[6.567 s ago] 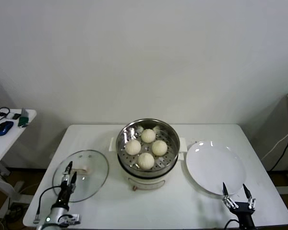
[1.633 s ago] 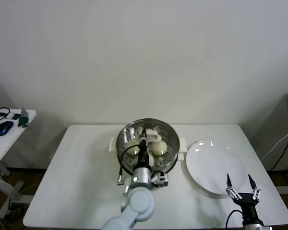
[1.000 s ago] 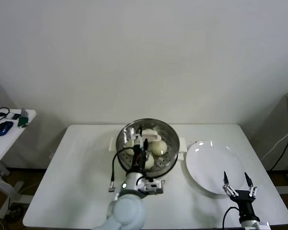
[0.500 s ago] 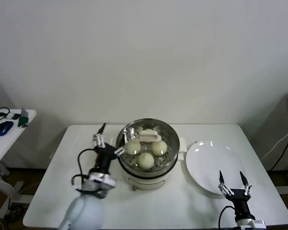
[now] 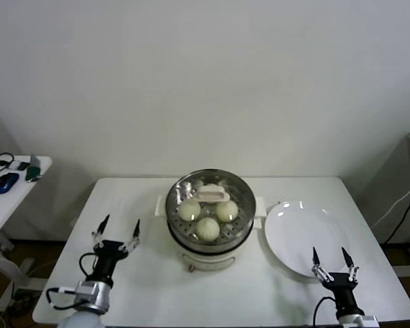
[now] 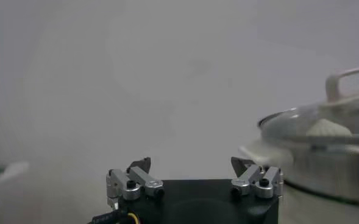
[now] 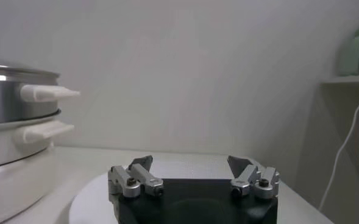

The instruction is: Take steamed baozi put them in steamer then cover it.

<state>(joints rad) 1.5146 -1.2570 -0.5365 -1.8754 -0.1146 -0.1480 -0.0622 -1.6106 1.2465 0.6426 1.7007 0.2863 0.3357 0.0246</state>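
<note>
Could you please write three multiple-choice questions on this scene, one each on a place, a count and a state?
1. Where is the glass lid?
A. on the pot
B. flat on the table
C. on the plate

2. How many buns show through the lid?
A. one
B. three
C. six

3. How is the left gripper?
A. shut on the lid
B. shut on a bun
C. open, holding nothing

Answers:
1. A, the lid's handle sits over the steel pot, in the middle of the table.
2. B, three pale buns are visible under the glass.
3. C, its fingers stand spread above the table, left of the pot; the right gripper is also open, by the empty white plate.
</note>
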